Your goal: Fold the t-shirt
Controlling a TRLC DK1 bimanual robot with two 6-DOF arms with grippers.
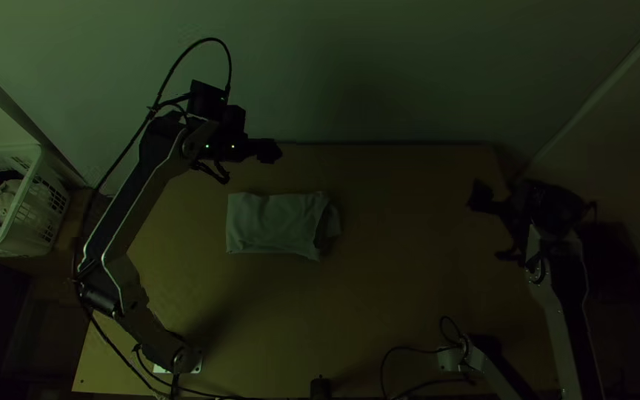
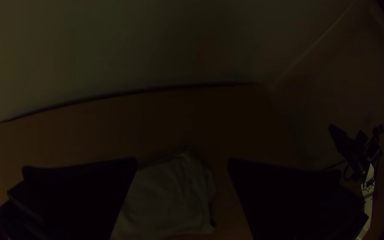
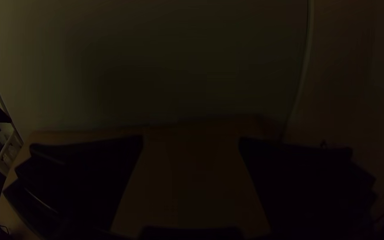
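Observation:
The pale t-shirt [image 1: 274,224] lies on the table as a folded rectangle left of the middle, with a loose, uneven flap at its right end. My left gripper [image 1: 268,151] is over the table's far part, beyond the shirt and apart from it. In the left wrist view my left gripper [image 2: 183,164] has its fingers wide apart, with the t-shirt [image 2: 165,200] below. My right gripper [image 1: 481,196] is over the table's right side, well away from the cloth. In the right wrist view my right gripper [image 3: 191,142] is open, bare table between its fingers.
A white laundry basket [image 1: 30,215] holding cloth stands beyond the table's left edge. A wall rises behind the wooden table [image 1: 401,296]. Near the front edge at the right sits a small white mount [image 1: 450,360] with black cables.

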